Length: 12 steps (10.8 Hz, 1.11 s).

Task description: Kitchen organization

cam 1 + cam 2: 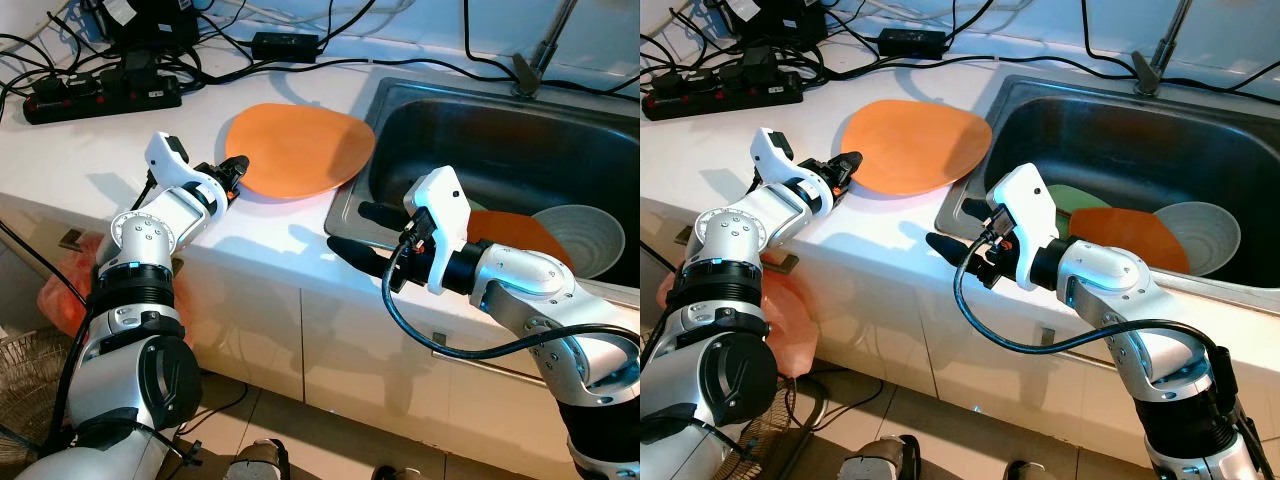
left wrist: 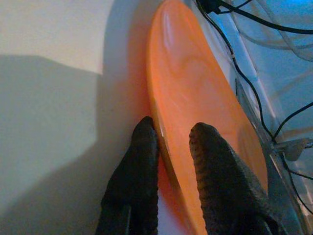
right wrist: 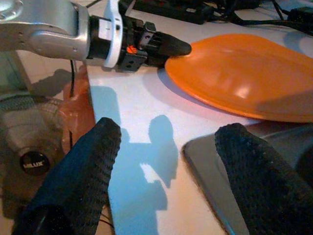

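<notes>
Landmark: you are looking down at a steel sink point(image 1: 480, 120) set into a white counter point(image 1: 120, 150); every place below is given relative to that sink.

Orange plate point(image 1: 297, 148): it lies on the counter just beside the sink's left rim, with its right edge overlapping the rim.

Left gripper point(image 2: 168, 147): your left arm reaches across the counter to the plate's far-from-sink edge. The two black fingers are nearly closed, pinching the rim, one finger under it and one on its upper face.

Right gripper point(image 3: 166, 161): it hovers at the sink's front left corner, above the counter edge. Its fingers are spread wide and hold nothing.

In the sink: a second orange dish point(image 1: 510, 228), a grey ribbed bowl point(image 1: 580, 238) to its right, and a green item point(image 1: 1072, 198) partly hidden behind your right arm.

Well to the left of the sink, at the back: a black power strip point(image 1: 100, 95) and tangled cables point(image 1: 300, 40) on the counter.

Below the counter, left of the sink: an orange plastic bag point(image 1: 60, 300).
</notes>
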Available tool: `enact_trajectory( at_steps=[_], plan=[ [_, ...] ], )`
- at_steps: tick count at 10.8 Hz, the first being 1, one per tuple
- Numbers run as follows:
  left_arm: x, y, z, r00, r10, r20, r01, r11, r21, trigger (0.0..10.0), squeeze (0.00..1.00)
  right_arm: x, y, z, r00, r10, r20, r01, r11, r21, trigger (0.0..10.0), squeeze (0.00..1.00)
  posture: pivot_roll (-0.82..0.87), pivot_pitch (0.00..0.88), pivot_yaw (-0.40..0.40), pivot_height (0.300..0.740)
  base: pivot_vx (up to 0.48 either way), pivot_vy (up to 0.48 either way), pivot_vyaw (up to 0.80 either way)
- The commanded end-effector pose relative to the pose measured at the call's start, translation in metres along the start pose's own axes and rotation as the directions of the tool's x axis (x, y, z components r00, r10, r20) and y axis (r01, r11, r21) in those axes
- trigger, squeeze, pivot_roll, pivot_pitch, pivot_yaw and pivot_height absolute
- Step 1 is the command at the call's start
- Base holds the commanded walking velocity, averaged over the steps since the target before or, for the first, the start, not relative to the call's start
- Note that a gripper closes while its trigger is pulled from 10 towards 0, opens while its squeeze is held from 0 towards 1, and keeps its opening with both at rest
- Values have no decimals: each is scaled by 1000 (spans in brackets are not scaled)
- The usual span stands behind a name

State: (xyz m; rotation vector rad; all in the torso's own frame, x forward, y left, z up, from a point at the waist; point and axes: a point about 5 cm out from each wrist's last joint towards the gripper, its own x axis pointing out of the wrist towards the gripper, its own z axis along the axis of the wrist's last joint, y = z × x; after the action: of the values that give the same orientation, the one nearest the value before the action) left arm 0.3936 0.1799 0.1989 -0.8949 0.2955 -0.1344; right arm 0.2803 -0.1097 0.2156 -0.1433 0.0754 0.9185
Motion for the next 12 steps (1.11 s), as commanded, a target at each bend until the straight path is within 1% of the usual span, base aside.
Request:
enact_trajectory(
  at_steps=[1, 6, 7, 8, 9, 10, 11, 12],
  plan=[
    [0, 5, -6, 1000, 8, -15, -8, 1000, -24, 0, 0, -1, 0, -3, 1000, -9, -10, 9, 1000, 3, 10000, 0, 92, 105, 35, 740, 0, 0, 0],
    [0, 6, -1, 1000, 3, 17, -2, 999, -39, 0, 0, 0, -2, -5, 1000, -19, -17, 19, 1000, -1, 10000, 0, 91, 105, 33, 740, 0, 0, 0],
    [0, 6, 0, 999, -5, 35, 6, 999, -40, 0, 0, 0, -2, -5, 1000, -22, -18, 22, 1000, -1, 10000, 0, 91, 105, 33, 740, 0, 0, 0],
    [-1, 5, 4, 997, -35, 75, 38, 998, -42, 0, 0, 0, -3, -5, 999, -30, -17, 30, 1000, -1, 10000, 0, 91, 105, 31, 740, 0, 0, 0],
    [-3, -3, 9, 982, -141, 125, 150, 987, -65, 0, 0, 1, -9, -6, 998, -67, -9, 67, 998, 11, 10000, 0, 91, 105, 29, 740, 0, 0, 0],
    [-4, -7, 9, 971, -197, 137, 207, 976, -68, 0, 0, 2, -16, -5, 992, -124, 9, 124, 992, 33, 10000, 0, 90, 105, 28, 740, 0, 0, 0],
    [-8, -15, 8, 947, -283, 148, 298, 951, -86, 0, 0, 3, -32, 0, 969, -242, 51, 235, 966, 108, 10000, 0, 93, 104, 25, 740, 0, 0, 0],
    [-10, -19, 7, 927, -340, 158, 356, 930, -91, 0, 0, 1, -49, 2, 931, -358, 78, 336, 919, 204, 10000, 0, 95, 104, 24, 740, 0, 0, 0]
  ],
)
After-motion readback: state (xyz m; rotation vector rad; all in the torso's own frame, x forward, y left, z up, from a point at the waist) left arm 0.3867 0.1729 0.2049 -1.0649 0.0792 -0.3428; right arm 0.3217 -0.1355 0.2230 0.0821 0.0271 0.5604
